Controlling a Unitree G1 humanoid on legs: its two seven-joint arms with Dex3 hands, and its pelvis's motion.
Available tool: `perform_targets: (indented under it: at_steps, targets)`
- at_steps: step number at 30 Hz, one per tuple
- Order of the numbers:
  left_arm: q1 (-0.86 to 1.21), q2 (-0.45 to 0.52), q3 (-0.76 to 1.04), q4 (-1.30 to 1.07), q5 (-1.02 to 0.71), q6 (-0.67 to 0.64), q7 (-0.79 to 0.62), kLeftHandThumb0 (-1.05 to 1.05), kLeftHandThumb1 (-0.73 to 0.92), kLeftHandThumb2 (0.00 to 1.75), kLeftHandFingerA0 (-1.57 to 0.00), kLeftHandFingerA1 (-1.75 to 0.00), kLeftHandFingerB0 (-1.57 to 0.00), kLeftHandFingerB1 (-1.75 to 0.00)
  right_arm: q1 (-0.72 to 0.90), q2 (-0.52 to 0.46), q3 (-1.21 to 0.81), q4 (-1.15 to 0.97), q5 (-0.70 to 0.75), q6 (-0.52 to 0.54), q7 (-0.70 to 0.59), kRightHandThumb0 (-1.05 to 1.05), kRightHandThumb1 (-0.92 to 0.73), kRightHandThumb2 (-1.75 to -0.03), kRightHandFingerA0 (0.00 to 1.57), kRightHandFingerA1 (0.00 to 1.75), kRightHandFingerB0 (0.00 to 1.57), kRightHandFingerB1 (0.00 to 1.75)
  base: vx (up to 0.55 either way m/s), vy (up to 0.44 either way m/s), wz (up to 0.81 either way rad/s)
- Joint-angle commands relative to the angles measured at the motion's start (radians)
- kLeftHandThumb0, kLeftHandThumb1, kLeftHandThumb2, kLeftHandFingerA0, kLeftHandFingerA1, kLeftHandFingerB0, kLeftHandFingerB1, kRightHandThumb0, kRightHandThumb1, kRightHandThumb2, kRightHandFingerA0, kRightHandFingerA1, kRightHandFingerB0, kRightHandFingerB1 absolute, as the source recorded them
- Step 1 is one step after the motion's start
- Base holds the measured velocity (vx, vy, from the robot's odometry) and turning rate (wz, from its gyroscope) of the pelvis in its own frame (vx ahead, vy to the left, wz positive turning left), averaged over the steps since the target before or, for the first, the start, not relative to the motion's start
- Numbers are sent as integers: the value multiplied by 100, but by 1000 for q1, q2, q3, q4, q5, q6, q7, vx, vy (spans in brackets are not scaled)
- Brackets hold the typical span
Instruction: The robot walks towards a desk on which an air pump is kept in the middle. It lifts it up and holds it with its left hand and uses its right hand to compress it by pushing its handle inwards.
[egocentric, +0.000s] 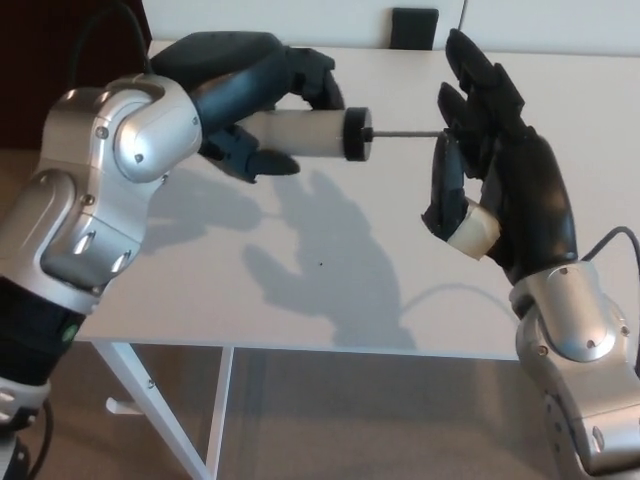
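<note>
We're holding the air pump (305, 133) up off the bench (330, 250) right now, so the lift part looks done. Starting left of the pump: our left robot hand (262, 110) is wrapping its fingers around the white barrel, thumb tucked underneath, keeping it roughly level in the air above the bench top. At the barrel's right end we're seeing the black cap (356, 134), and past it only a short stretch of thin rod (405, 134) is showing.

Right of the pump, our right robot hand (490, 170) is sitting with its fingers spread and pointing up, palm meeting the far end of the rod. Can't actually see the handle itself, it's hidden behind the hand. We're guessing the compression is well underway, with a bit more pushing left before the rod is fully in.

The bench is plain white on white legs, with our shadows falling under the pump. Behind the pump there's a pale wall with a small dark object (413, 27) at the bench's back edge, and tan floor below.
</note>
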Motion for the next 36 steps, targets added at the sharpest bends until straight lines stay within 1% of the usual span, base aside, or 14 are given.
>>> perform_targets:
  at_steps: [1, 2, 7, 13, 14, 16, 22, 24, 25, 27, 29, 30, 32, 36]
  targets:
    - [-34, -39, -11, 10, 6, -20, 28, -31, 73, 62, -68, -57, -62, -48, -28, 44, -21, 36, 19, -46, -33, -87, -86, -117, 0, 13, 0, 11, 0, 0, 0]
    - [-51, -57, -21, 19, 25, 24, 20, -33, 74, 61, -55, -47, -52, -43, -36, 51, -28, 44, 18, -51, -44, -88, -89, -119, 0, 10, 0, 10, 0, 0, 0]
    - [-55, -153, -22, 37, 65, 165, 76, -49, 83, 70, -58, -47, -45, -41, -65, 73, -51, 86, -16, -83, -92, -88, -89, -119, 0, 10, 0, 10, 0, 0, 0]
    - [-41, -209, -10, 44, 75, 206, 113, -48, 88, 66, -68, -48, -57, -42, -83, 79, -61, 116, -44, -102, -128, -87, -90, -120, 0, 10, 0, 10, 0, 0, 0]
    - [-39, -224, -12, 47, 84, 220, 127, -49, 88, 65, -85, -76, -66, -44, -86, 77, -61, 123, -53, -112, -138, -83, -89, -120, 0, 12, 0, 12, 0, 0, 0]
    - [-40, -242, -17, 54, 95, 237, 140, -50, 87, 67, -76, -54, -60, -42, -89, 75, -62, 132, -64, -125, -150, -81, -88, -120, 0, 13, 0, 14, 0, 0, 0]
    - [-43, -299, -37, 34, 145, 317, 166, -52, 92, 68, -70, -57, -65, -49, -96, 78, -70, 138, -106, -136, -210, -81, -90, -120, 0, 12, 0, 14, 0, 0, 0]
    - [-42, -308, -35, 26, 142, 333, 159, -53, 92, 77, -55, -48, -49, -44, -96, 82, -76, 137, -99, -135, -213, -80, -87, -120, 0, 14, 0, 15, 0, 0, 0]
    - [-39, -316, -38, 19, 136, 347, 144, -45, 81, 115, -51, -62, -41, -56, -86, 86, -83, 128, -88, -132, -213, -80, -87, -120, 0, 15, 0, 15, 0, 0, 0]
    - [-36, -317, -45, 17, 136, 350, 132, -45, 81, 115, -51, -62, -41, -56, -74, 87, -84, 120, -84, -131, -214, -80, -87, -120, 0, 15, 0, 15, 0, 0, 0]
    - [-41, -321, -51, 27, 140, 359, 132, -47, 82, 114, -50, -60, -40, -54, -70, 83, -89, 118, -72, -130, -201, -79, -86, -119, 0, 15, 0, 15, 0, 0, 0]
    - [-45, -308, -63, 43, 149, 332, 140, -40, 86, 66, -60, -45, -61, -45, -71, 82, -96, 112, -56, -110, -188, -81, -86, -119, 0, 14, 0, 14, 0, 0, 0]
    - [-52, -271, -95, 78, 174, 274, 154, -22, 64, 59, -66, -54, -70, -49, -68, 81, -112, 105, -22, -87, -166, -78, -83, -117, 0, 17, 0, 16, 0, 0, 0]
    - [-40, -222, -109, 125, 186, 194, 210, -16, 63, 58, -71, -60, -75, -53, -56, 75, -141, 99, 9, -99, -155, -83, -83, -118, 0, 14, 0, 13, 0, 0, 0]
